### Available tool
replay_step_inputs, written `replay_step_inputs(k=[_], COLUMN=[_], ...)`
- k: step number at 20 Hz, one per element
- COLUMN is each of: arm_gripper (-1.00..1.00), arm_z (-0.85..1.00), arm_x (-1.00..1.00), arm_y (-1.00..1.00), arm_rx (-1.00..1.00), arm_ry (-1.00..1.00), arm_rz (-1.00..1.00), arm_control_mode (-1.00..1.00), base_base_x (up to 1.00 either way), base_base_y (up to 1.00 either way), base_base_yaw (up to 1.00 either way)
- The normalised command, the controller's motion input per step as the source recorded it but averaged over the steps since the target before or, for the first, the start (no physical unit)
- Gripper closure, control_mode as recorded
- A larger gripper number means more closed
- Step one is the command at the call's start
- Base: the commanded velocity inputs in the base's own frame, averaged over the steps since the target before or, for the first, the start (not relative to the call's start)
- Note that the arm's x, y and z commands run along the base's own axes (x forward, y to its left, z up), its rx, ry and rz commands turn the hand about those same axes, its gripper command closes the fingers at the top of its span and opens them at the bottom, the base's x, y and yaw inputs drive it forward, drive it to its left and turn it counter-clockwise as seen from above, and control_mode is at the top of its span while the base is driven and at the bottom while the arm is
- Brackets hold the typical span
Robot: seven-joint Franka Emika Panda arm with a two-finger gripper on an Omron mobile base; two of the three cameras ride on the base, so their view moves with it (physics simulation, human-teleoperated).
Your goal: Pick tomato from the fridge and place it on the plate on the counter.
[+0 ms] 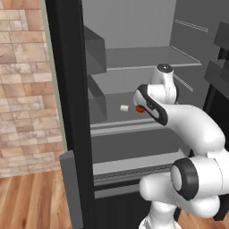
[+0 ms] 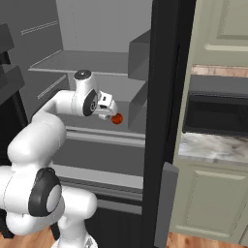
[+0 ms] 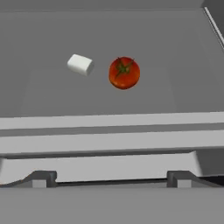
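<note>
Step in hand, as judged: the reach into the fridge (image 1: 67, 89), before any grasp. The tomato (image 3: 124, 72) is seen lying on a grey shelf (image 3: 109, 96) inside, w/ nothing gripped. The pincer (image 3: 109, 180) is held in front of the shelf's front edge, well short of the fruit; its two dark tips are spread wide apart, i.e. open and empty.

Next move, as judged: the hand must be carried fwd over the shelf lip, centred on the tomato so a tip passes each side, then closed. Care is called for re the small whitish block (image 3: 80, 64), which lies near the tomato but apart from it.

Materials/shapes: the tomato is round, glossy, red-orange, w/ a green star-shaped stem on top; likely to roll if nudged. The block is matte, soft-edged, oblong. Shelves are flat, plain grey, smooth. The marbled counter (image 2: 208, 147) is seen to the right, beyond the black fridge frame.
</note>
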Motion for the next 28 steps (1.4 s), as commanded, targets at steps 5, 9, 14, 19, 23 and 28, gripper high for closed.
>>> replay_step_inputs(k=[5,9,14,19,23,28], arm_gripper=[-1.0,-1.0,-1.0,-1.0,-1.0,-1.0], arm_z=[-0.15,-0.12,-0.13,-0.25,-0.31,-0.19], arm_x=[0.26,0.23,0.15,0.21,0.27,0.3], arm_y=[-0.06,-0.13,-0.24,-0.12,0.0,0.0], arm_rx=[0.01,0.03,0.07,0.06,0.03,0.02], arm_ry=[0.0,0.0,0.0,0.0,0.0,-0.01], arm_rz=[-0.14,-0.13,-0.09,-0.03,-0.02,-0.02], arm_control_mode=[-1.0,-1.0,-1.0,-1.0,-1.0,-1.0], base_base_x=[0.0,0.0,0.0,0.0,0.0,0.0], base_base_y=[0.0,0.0,0.0,0.0,0.0,0.0], base_base_yaw=[0.0,0.0,0.0,0.0,0.0,0.0])
